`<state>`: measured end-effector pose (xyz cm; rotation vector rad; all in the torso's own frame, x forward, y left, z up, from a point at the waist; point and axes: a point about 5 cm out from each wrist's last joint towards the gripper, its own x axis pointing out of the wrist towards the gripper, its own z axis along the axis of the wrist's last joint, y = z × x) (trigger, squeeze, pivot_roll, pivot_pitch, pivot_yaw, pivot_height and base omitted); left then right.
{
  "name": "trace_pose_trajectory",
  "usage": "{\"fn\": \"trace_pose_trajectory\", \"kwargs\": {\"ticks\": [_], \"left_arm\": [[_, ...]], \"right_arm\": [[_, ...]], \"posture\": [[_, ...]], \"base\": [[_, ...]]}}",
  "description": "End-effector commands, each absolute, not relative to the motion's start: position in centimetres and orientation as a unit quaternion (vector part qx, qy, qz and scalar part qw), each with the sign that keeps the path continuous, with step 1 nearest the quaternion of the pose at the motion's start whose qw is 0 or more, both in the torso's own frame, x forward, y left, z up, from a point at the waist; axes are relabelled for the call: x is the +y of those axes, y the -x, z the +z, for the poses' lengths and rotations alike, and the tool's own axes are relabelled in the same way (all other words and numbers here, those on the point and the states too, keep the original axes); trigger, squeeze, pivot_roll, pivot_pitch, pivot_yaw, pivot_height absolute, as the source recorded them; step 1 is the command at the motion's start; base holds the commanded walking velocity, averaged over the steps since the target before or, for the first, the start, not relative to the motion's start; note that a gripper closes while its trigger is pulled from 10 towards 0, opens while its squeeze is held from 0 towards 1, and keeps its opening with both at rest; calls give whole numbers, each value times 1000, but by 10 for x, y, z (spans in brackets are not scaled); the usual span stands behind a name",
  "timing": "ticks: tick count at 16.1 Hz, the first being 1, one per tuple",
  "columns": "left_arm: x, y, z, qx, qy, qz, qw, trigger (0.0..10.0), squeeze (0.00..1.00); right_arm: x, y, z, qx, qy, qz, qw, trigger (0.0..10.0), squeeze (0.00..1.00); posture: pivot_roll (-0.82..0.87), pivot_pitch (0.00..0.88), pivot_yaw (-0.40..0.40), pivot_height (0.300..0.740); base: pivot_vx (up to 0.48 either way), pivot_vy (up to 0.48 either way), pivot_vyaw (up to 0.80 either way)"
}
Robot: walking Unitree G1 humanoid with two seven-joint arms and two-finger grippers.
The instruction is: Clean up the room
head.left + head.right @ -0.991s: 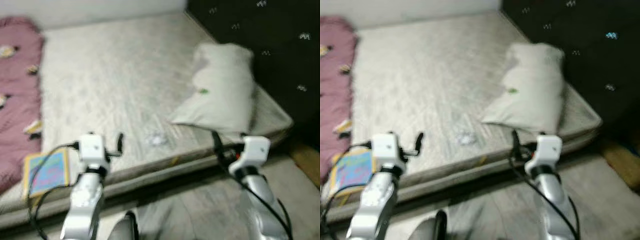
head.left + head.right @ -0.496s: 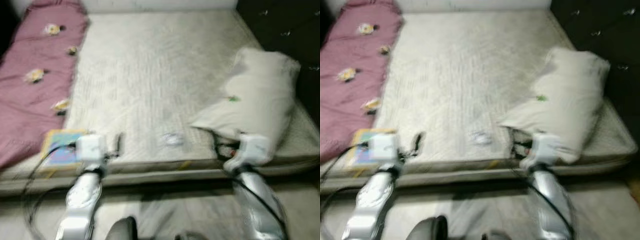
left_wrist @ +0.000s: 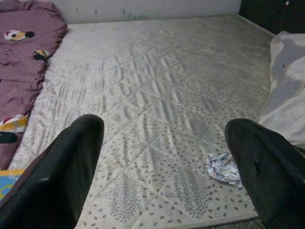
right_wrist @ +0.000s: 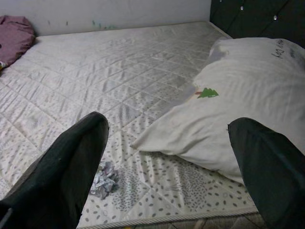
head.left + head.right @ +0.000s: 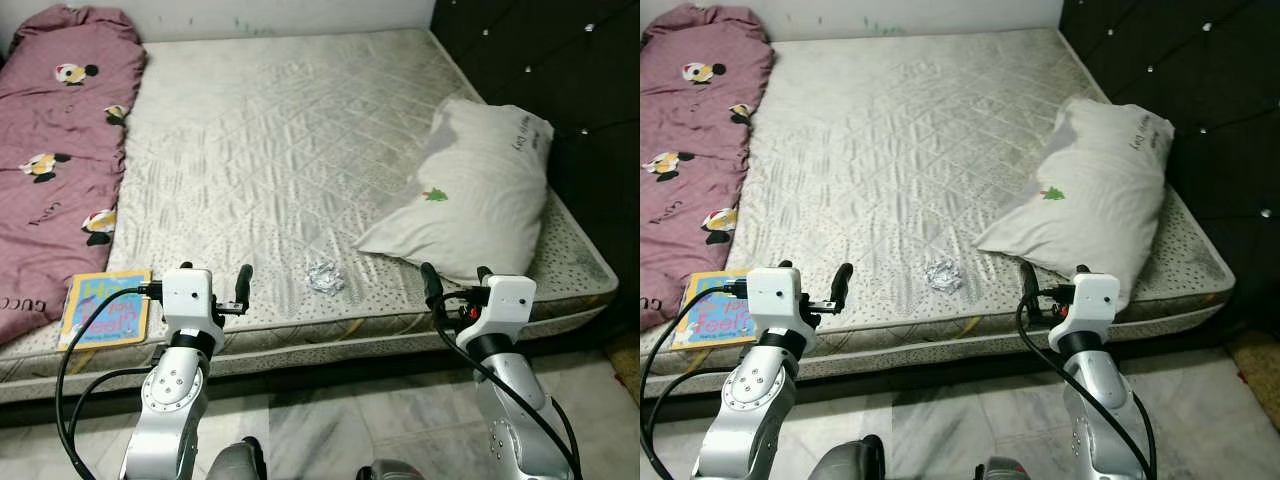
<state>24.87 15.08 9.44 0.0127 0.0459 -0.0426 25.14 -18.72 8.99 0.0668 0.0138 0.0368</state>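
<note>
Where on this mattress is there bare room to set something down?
The widest bare stretch of the mattress lies between the maroon blanket and the pillow, running back to the wall. The near edge is more crowded: the picture book at the left corner, the crumpled wrapper mid-edge, and the pillow's corner to the right.

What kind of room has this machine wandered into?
Most likely a bedroom: a bare quilted mattress fills the view, with a white pillow lying on it and a maroon blanket along one side.
</note>
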Motion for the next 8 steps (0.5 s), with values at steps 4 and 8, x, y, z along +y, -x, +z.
{"fn": "trace_pose_trajectory", "kwargs": {"ticks": [4, 8], "left_arm": [[152, -248, 96, 18, -11, -30, 999, 10000, 0], [152, -250, 96, 18, -12, -30, 999, 10000, 0]], "right_arm": [[-187, -253, 90, 3, -37, 14, 999, 10000, 0], [-187, -254, 90, 2, -37, 13, 999, 10000, 0]], "posture": [[-16, 144, 5, 740], [-14, 140, 5, 740]], "base": [[352, 0, 0], [371, 0, 0]]}}
